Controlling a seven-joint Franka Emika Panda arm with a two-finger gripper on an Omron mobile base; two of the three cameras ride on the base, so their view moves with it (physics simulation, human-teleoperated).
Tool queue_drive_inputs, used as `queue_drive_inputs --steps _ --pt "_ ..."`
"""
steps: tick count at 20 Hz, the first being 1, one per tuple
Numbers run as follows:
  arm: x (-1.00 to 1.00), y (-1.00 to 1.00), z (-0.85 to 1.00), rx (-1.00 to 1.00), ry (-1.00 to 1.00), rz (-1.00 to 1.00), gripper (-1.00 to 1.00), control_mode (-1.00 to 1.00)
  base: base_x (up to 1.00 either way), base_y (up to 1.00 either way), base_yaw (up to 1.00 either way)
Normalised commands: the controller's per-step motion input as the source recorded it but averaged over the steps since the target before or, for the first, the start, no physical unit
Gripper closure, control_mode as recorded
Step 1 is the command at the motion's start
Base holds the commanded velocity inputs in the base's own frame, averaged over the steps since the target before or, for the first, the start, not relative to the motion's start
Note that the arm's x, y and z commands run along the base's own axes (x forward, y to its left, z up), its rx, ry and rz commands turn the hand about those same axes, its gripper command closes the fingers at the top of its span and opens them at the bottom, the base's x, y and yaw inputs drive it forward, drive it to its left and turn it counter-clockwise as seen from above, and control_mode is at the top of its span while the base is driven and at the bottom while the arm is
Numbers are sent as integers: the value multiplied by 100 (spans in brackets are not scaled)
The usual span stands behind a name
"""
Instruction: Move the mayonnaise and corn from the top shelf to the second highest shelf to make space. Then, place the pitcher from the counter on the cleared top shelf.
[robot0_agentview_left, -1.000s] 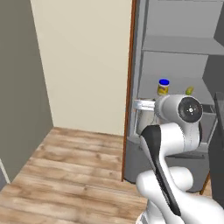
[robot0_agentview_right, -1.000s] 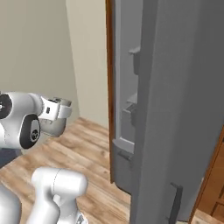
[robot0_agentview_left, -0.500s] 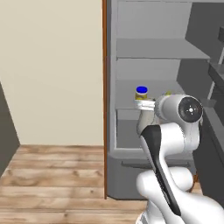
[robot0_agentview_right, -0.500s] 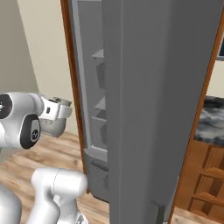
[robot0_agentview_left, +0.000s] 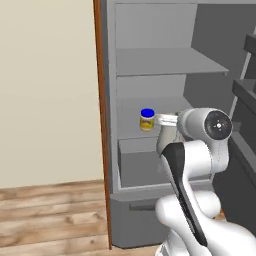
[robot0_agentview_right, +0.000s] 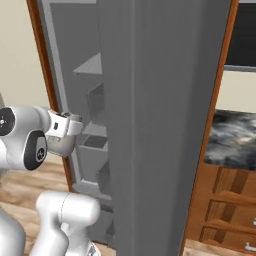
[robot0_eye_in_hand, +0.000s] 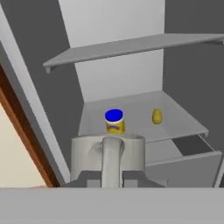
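Your arm is folded, forearm level, pointing into the open fridge. The gripper (robot0_eye_in_hand: 112, 175) is clamped on the pitcher (robot0_eye_in_hand: 108, 158), which stands upright with its handle toward the camera. The hand view gives you the mayonnaise (robot0_eye_in_hand: 114, 120) standing upright and the corn (robot0_eye_in_hand: 156, 116) to its right, on end, both on the shelf just above the drawer. The right base view adds the counter (robot0_agentview_right: 231, 137) past the fridge door (robot0_agentview_right: 155, 125). The left base view shows the jar just left of the wrist.
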Motion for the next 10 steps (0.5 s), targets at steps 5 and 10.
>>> queue_drive_inputs --steps 5,10 --pt "0 0 0 0 0 0 100 100 53 26 -23" --pt "0 0 0 0 0 0 100 100 52 6 -20"
